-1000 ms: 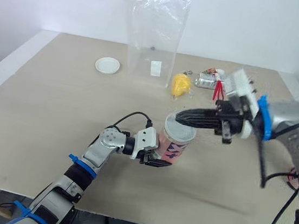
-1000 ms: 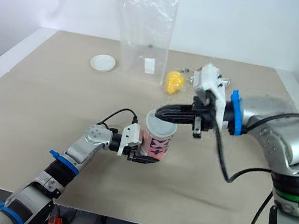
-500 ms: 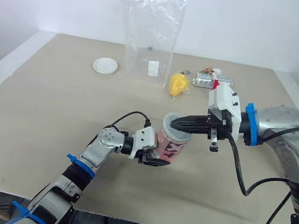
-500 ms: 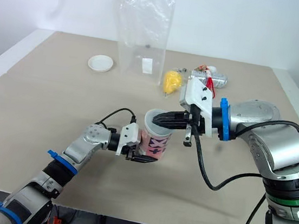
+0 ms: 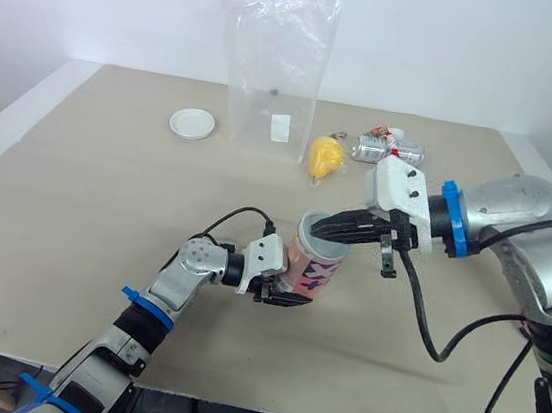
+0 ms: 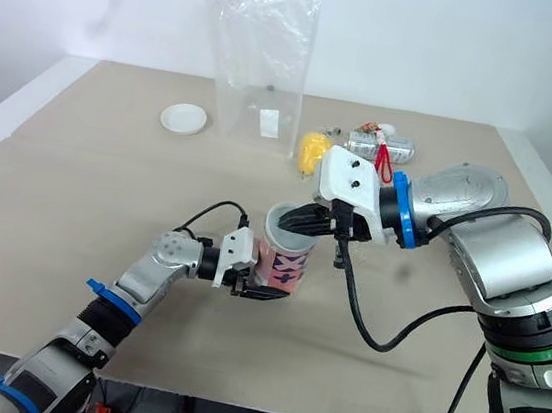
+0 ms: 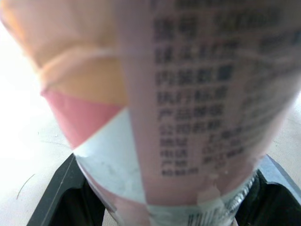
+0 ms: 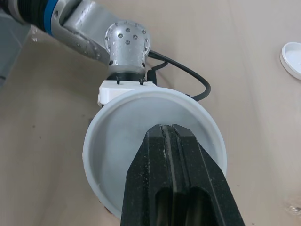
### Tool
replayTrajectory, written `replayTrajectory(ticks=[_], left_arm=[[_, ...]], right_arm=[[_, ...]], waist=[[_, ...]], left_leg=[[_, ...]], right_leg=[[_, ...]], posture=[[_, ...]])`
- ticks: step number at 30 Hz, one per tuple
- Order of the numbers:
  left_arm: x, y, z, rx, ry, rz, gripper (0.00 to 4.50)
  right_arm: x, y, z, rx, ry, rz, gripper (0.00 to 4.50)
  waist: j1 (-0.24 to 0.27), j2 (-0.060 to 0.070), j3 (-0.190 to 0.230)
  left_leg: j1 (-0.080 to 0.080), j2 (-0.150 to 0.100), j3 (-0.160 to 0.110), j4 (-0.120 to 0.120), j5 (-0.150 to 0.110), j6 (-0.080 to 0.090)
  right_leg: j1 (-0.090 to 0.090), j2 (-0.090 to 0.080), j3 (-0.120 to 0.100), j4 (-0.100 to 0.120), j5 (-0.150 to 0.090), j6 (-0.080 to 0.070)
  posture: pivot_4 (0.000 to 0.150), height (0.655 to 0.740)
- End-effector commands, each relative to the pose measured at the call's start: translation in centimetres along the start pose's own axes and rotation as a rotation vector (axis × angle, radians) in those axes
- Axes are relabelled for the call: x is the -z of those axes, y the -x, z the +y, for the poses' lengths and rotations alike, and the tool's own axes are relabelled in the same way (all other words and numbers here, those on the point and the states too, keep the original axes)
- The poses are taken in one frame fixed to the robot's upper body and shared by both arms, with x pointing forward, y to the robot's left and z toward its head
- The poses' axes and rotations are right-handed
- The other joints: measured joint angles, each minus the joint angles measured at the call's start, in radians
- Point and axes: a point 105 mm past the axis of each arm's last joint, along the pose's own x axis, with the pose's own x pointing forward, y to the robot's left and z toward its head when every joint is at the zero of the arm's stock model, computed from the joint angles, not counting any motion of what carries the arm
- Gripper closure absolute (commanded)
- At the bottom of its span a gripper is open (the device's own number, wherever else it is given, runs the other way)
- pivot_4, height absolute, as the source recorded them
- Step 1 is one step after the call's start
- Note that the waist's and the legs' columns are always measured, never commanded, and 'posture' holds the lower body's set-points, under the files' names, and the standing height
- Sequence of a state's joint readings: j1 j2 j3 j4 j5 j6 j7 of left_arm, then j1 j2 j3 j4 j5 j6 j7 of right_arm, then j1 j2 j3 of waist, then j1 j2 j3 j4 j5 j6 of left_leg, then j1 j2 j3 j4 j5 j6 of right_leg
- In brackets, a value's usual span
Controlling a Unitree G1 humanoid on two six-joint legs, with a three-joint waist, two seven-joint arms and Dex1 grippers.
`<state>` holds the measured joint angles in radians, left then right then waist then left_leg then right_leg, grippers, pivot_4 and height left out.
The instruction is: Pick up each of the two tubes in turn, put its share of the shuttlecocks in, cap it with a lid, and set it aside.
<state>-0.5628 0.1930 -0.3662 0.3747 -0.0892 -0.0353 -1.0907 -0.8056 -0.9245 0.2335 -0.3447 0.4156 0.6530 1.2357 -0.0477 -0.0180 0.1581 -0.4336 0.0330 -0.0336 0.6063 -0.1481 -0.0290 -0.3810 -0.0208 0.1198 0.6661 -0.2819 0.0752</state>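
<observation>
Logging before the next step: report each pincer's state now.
Left pincer: shut on the tube.
Right pincer: shut, holding nothing, tips inside the tube's open top.

You can see rows of dark printed characters on the pink side of the tube point(image 7: 197, 94), in the upper right of the left wrist view, but only some can be read. The small white label point(image 5: 281, 127) on the clear bag point(image 5: 274, 55), upper centre of the left eye view, is too small to read.
</observation>
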Motion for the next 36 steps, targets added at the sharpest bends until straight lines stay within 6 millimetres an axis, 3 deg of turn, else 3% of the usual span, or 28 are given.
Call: replayTrajectory(ticks=[1,22,25,27,31,36], left_arm=[[2.3,0.1,-0.9,0.021,0.07,0.08,1.57],[2.2,0.0,-0.6,0.01,0.079,0.074,1.57],[2.1,0.0,-0.5,0.007,0.082,0.071,1.57],[2.1,0.0,-0.5,0.005,0.082,0.07,1.57],[2.2,0.5,-0.3,-0.005,0.08,0.071,1.57],[2.2,0.8,-0.2,-0.011,0.078,0.071,1.57]], right_arm=[[1.9,-1.4,1.2,-0.092,-0.04,0.074,4.46],[3.2,-3.4,2.5,-0.273,-0.107,0.253,4.46],[2.3,-3.5,2.2,-0.274,-0.116,0.203,4.46],[1.2,-3.2,1.6,-0.25,-0.142,0.132,4.46],[-2.4,0.4,-1.1,-0.127,-0.245,-0.157,4.46],[-2.6,3.2,-1.2,-0.027,-0.261,-0.31,4.46]], waist=[[0.0,-0.001,-0.001],[-0.001,-0.007,-0.011],[-0.001,-0.009,-0.016],[-0.001,-0.01,-0.016],[-0.001,-0.008,-0.014],[0.002,-0.006,-0.01]], left_leg=[[0.001,0.0,0.0,0.0,0.0,0.0],[0.012,0.004,0.002,-0.003,-0.002,-0.003],[0.012,0.004,0.002,-0.003,-0.003,-0.004],[0.012,0.005,0.002,-0.003,-0.003,-0.005],[0.01,0.005,0.002,-0.004,-0.003,-0.004],[0.005,0.003,0.0,-0.004,-0.003,-0.004]], right_leg=[[0.0,0.0,0.0,0.0,0.0,0.0],[0.006,0.0,-0.002,-0.001,-0.005,-0.01],[0.006,-0.001,-0.003,-0.001,-0.006,-0.01],[0.006,0.0,-0.003,-0.001,-0.006,-0.011],[0.008,0.0,-0.004,-0.001,-0.006,-0.011],[0.005,0.0,-0.005,-0.001,-0.004,-0.007]], posture=[[0.15,0.74],[0.15,0.74],[0.15,0.74],[0.15,0.74],[0.15,0.74],[0.15,0.74]])
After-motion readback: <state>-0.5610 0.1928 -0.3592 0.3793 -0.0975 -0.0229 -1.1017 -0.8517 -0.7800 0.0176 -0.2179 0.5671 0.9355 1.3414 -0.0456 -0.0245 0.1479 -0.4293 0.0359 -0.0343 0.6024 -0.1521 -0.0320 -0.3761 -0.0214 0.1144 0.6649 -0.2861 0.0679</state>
